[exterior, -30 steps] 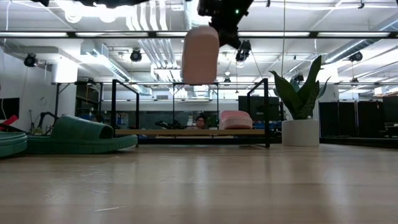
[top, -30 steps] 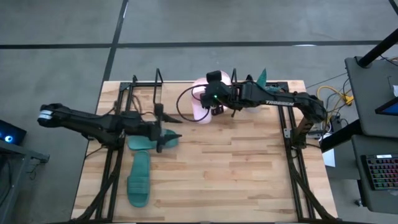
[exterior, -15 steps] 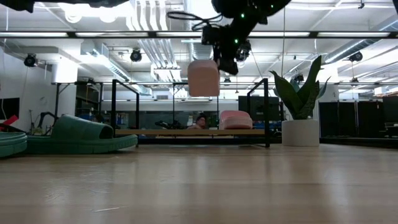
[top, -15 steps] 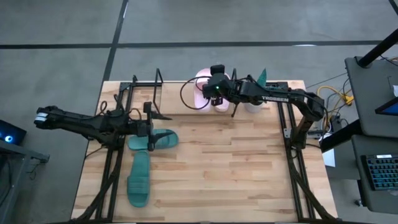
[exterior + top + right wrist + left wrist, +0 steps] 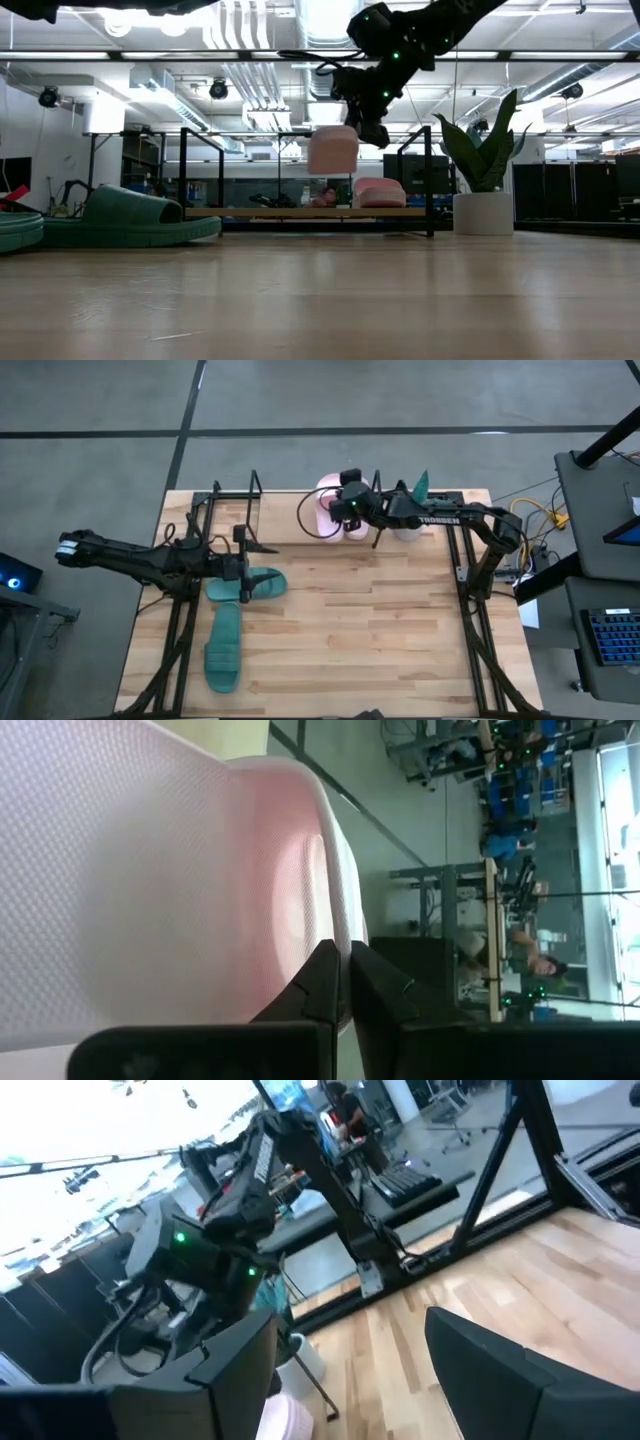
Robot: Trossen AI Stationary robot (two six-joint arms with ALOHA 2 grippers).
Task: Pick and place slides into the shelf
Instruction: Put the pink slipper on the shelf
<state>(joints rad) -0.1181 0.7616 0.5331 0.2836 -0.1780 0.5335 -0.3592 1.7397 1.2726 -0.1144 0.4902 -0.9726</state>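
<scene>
From above, the right gripper (image 5: 347,510) held a pale pink slide (image 5: 327,510) at the far edge, so that it hung over the shelf (image 5: 300,495), just beside the second pink slide (image 5: 356,528) that already lay there. A second before, the same slide had hung higher. The left gripper (image 5: 243,567) had drawn back a little along one dark green slide (image 5: 262,584) and stood over its near end, fingers spread and holding nothing. The other green slide (image 5: 223,650) lay below it toward the front of the desk, untouched.

At desk height, the carried pink slide (image 5: 333,150) hung toe-down from the right gripper (image 5: 368,118), lower than before and close above the shelf board (image 5: 300,212), though not yet touching it. The placed pink slide (image 5: 378,192) rested on the board to its right. A potted plant (image 5: 485,160) stood beyond the shelf end. A green slide (image 5: 125,217) sat on the desk at left.

The left wrist camera showed that gripper's fingers (image 5: 500,1370) wide apart with bare wood between them.

The right wrist camera showed its fingers (image 5: 330,985) pinched on the rim of the pink slide (image 5: 150,890).

By my judgement the descent was nearly done, and release would complete the pink pair; both green slides remained.
</scene>
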